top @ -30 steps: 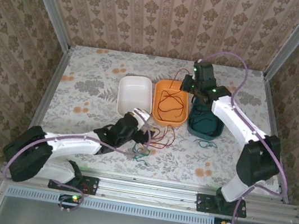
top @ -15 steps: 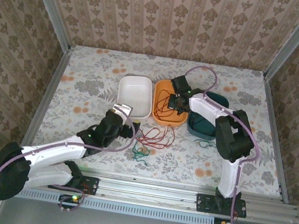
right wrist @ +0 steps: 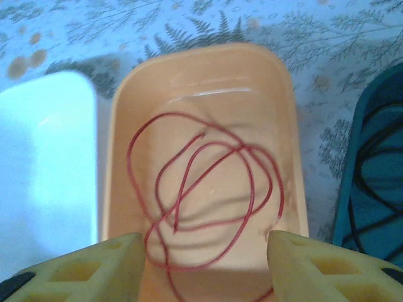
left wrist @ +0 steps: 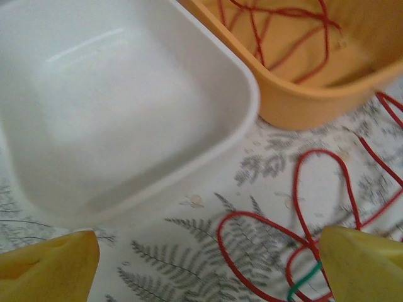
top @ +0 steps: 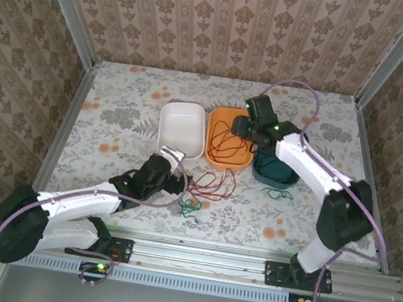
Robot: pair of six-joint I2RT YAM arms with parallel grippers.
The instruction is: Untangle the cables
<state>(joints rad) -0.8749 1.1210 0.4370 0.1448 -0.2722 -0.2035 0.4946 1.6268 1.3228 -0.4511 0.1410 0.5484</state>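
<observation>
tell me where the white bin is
In the top view the white bin sits left of centre, beside the orange bin, just beyond the left gripper.

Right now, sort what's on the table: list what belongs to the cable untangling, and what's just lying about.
Job:
- red cables on the table
- green cable
- red cable in the orange tub
- black cable in the teal tub

Lying about:
- white tub, no cable in it
- purple arm cables
</observation>
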